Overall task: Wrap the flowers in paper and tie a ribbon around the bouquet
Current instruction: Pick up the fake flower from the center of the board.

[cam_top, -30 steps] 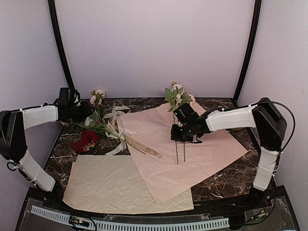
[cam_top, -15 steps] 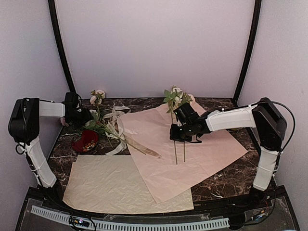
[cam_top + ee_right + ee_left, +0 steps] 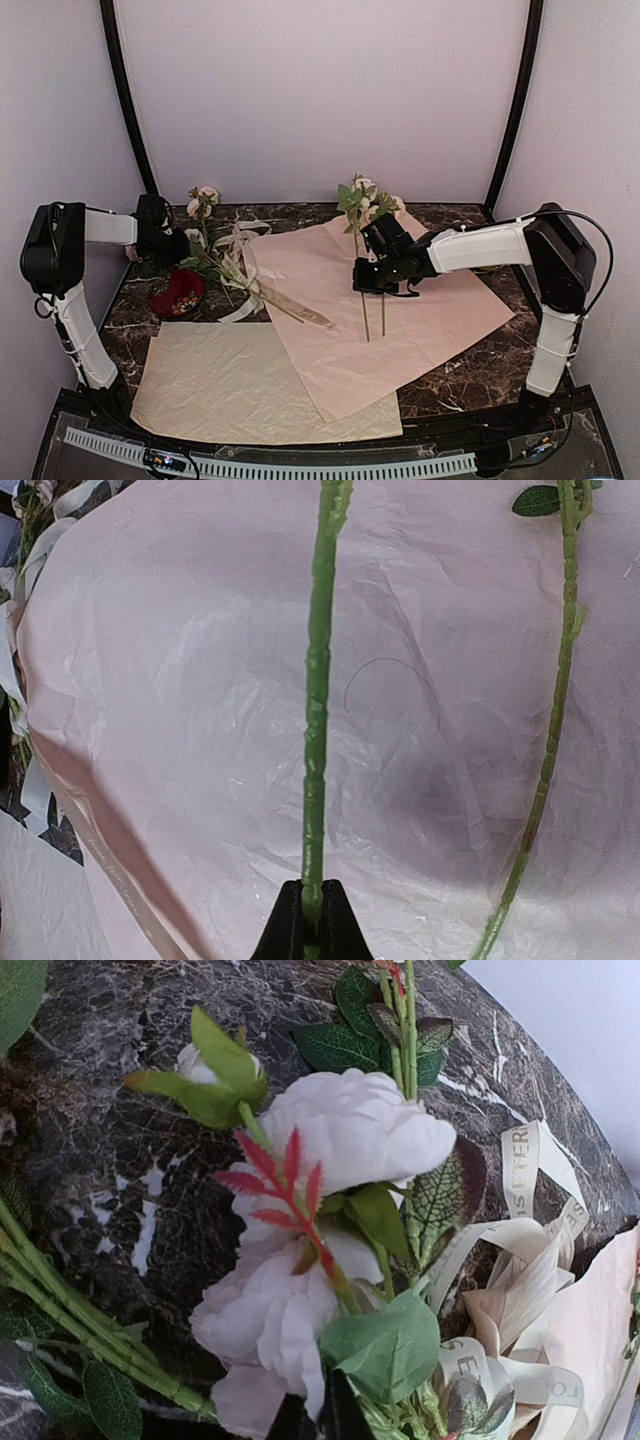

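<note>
Right end effector (image 3: pixel 310 922) pinches flowers (image 3: pixel 317 680) (apparently).

Cream-beige sheet (image 3: pixel 240 385) at front of dark marble table (image 3: pixel 470 385); red dish (image 3: pixel 178 292) left; cream-white ribbon tangle (image 3: pixel 240 248) beyond dish.

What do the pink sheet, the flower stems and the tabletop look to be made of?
Pink sheet: thin paper, matte, with fine crinkles all over.
Stems: apparently moulded plastic, evenly green with regular ridges.
Tabletop: dark marble or marble-look laminate, white veins, slight gloss; cannot tell which.
</note>
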Robot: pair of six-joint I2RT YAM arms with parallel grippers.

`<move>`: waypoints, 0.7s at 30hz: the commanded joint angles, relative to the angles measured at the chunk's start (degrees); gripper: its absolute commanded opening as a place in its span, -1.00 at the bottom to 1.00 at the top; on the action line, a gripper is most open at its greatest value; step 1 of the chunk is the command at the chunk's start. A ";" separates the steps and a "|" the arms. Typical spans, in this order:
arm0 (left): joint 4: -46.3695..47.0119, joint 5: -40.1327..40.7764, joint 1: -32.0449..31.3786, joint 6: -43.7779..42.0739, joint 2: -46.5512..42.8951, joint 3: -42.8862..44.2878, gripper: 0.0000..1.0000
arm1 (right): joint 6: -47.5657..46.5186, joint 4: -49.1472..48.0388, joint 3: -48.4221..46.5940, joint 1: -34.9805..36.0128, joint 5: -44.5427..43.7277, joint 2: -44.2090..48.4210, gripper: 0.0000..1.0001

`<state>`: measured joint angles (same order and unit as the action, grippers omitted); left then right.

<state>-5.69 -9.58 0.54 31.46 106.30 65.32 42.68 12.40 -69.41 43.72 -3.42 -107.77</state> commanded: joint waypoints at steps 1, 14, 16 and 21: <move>-0.66 0.92 0.07 -2.15 -0.92 0.98 -1.00 | -0.58 -1.38 -1.20 -0.61 -1.16 1.85 -1.00; -6.44 14.92 4.45 -11.62 -13.59 4.02 -1.00 | 1.00 -1.37 8.41 -4.54 -2.21 15.99 -1.00; -6.92 16.37 4.62 -12.54 -14.47 4.30 -1.00 | 1.50 -0.91 10.79 -5.43 -2.20 19.98 -1.00; -7.55 18.05 4.74 -13.69 -15.96 5.26 -1.00 | 1.43 -4.51 15.87 -6.19 1.81 24.75 -1.00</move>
<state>-10.96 5.61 5.34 20.23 92.64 69.19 43.94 11.75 -56.53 37.98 -4.47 -85.62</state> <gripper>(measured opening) 0.009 0.023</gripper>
